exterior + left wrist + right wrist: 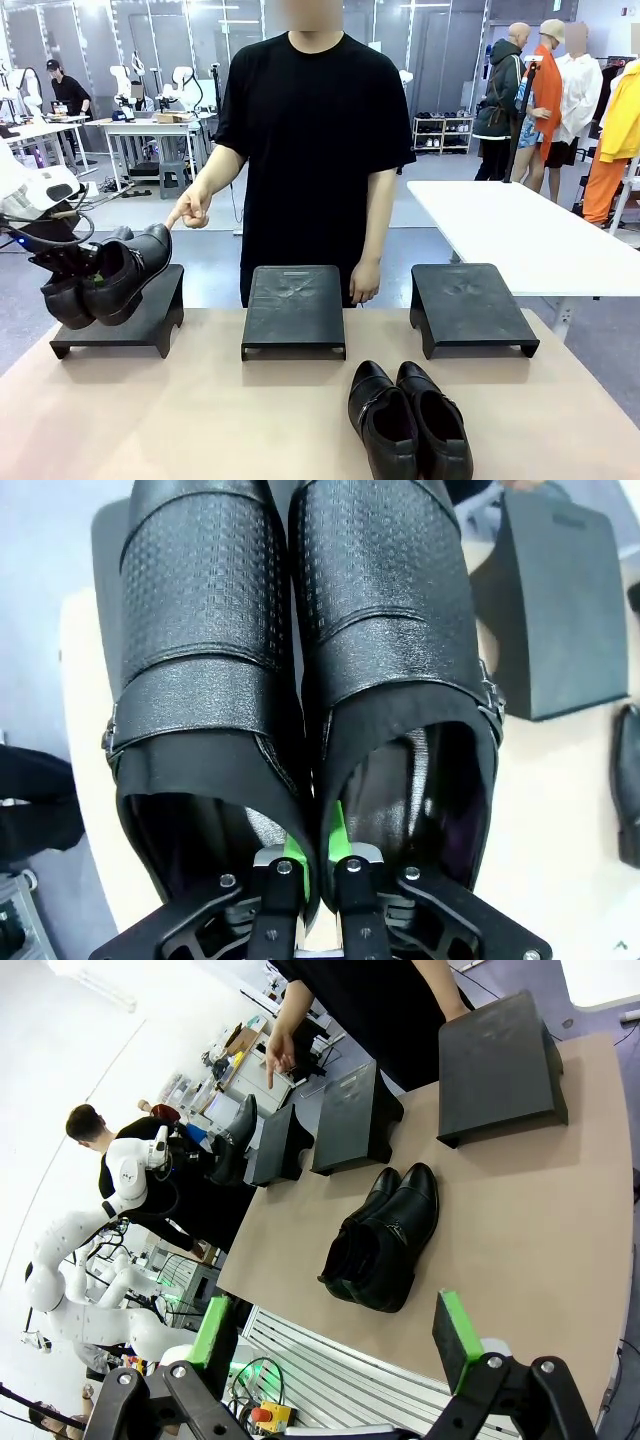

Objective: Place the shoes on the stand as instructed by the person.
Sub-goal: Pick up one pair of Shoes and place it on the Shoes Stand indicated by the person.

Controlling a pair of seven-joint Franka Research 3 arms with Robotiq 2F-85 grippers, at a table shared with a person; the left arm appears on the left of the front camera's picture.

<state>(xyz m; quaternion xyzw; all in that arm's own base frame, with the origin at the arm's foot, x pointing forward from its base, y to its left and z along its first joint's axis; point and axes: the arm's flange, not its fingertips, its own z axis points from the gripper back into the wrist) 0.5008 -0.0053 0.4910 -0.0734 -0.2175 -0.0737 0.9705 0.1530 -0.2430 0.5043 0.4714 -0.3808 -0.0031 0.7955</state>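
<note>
**Left pincer holds one pair at the left stand**

The left pincer (pixel 313 848) is pinching a pair of black shoes (pixel 112 278) by their two inner walls, with one finger inside each shoe. This pair is tilted, toes raised, over the left stand (pixel 140 322); whether the heels touch it, I cannot tell. The person (pixel 310 130) at the far side points one hand (pixel 190 208) toward this pair. The other hand (pixel 364 283) hangs just behind the middle stand (pixel 293 305). The second pair (pixel 410 422) lies on the tabletop (pixel 180 410), nearer than the middle stand and the right stand (pixel 468 305). The right pincer (pixel 335 1328) is spread wide.
</note>
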